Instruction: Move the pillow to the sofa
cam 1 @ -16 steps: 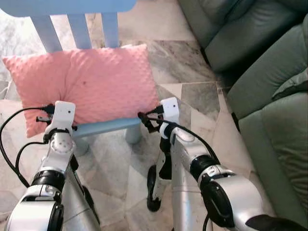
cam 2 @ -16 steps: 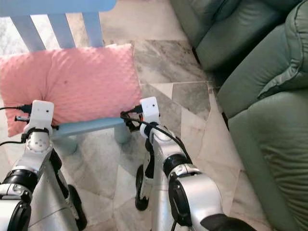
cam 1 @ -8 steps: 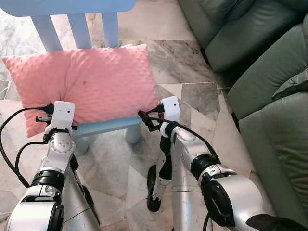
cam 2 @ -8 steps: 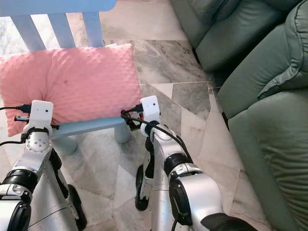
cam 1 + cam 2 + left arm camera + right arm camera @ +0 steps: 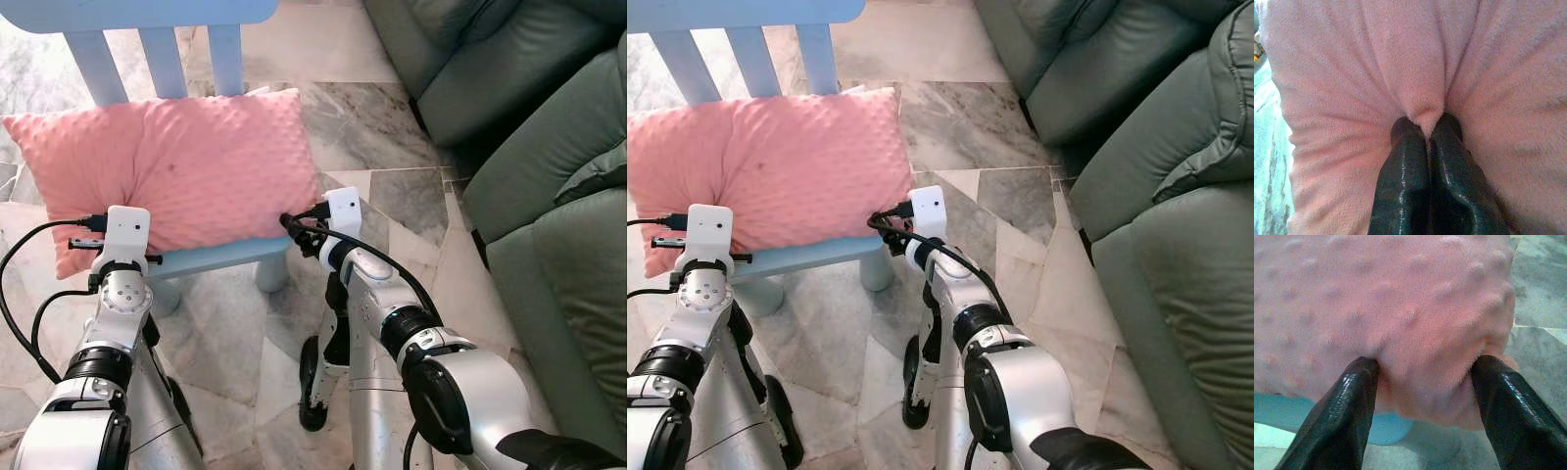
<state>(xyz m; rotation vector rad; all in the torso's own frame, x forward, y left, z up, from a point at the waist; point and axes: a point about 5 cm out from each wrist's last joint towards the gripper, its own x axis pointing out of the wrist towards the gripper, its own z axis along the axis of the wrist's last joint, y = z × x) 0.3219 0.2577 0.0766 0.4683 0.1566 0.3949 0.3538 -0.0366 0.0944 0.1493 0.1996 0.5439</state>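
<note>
A pink dotted pillow [image 5: 176, 166] lies on the seat of a light blue chair [image 5: 211, 259]. My left gripper [image 5: 1425, 128] is at the pillow's near left edge, shut on a pinched fold of the pink fabric. At the pillow's near right corner, my right gripper [image 5: 1427, 364] is closing, its two black fingers [image 5: 1347, 406] squeezing a thick bunch of the fabric between them. The green sofa [image 5: 549, 147] stands to the right.
The chair's slatted back [image 5: 162, 54] rises behind the pillow. Marble floor [image 5: 392, 127] lies between the chair and the sofa. Black cables [image 5: 29, 294] loop off my left wrist.
My right gripper has pushed a little further forward onto the pillow's near right corner. The left gripper and the pillow have barely moved.
</note>
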